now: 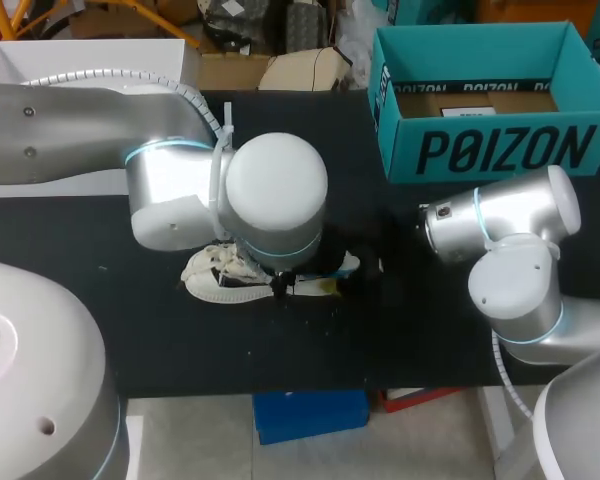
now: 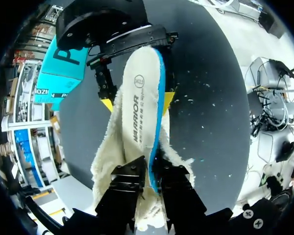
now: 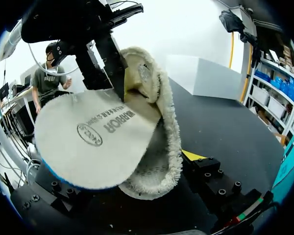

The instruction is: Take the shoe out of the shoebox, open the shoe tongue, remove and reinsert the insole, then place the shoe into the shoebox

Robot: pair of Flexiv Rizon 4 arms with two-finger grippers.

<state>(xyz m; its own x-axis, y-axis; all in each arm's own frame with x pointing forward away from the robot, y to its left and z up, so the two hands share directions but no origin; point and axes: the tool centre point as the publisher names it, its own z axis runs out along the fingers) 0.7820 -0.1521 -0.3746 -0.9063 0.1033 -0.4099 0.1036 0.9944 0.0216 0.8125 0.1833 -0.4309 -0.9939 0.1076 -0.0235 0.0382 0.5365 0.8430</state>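
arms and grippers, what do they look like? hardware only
Left arm and right arm: silver links, rounded white joint caps, light-blue rings, white corrugated cable conduit. Left gripper and right gripper: black bolted finger blocks; yellow tips show on the right one.

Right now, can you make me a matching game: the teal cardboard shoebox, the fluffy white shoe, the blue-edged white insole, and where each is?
1 teal cardboard shoebox
2 fluffy white shoe
3 blue-edged white insole

A pinched by the left gripper
B standing far right on the black table
C between the yellow tips of the right gripper

Pairs: 1-B, 2-C, 3-A.
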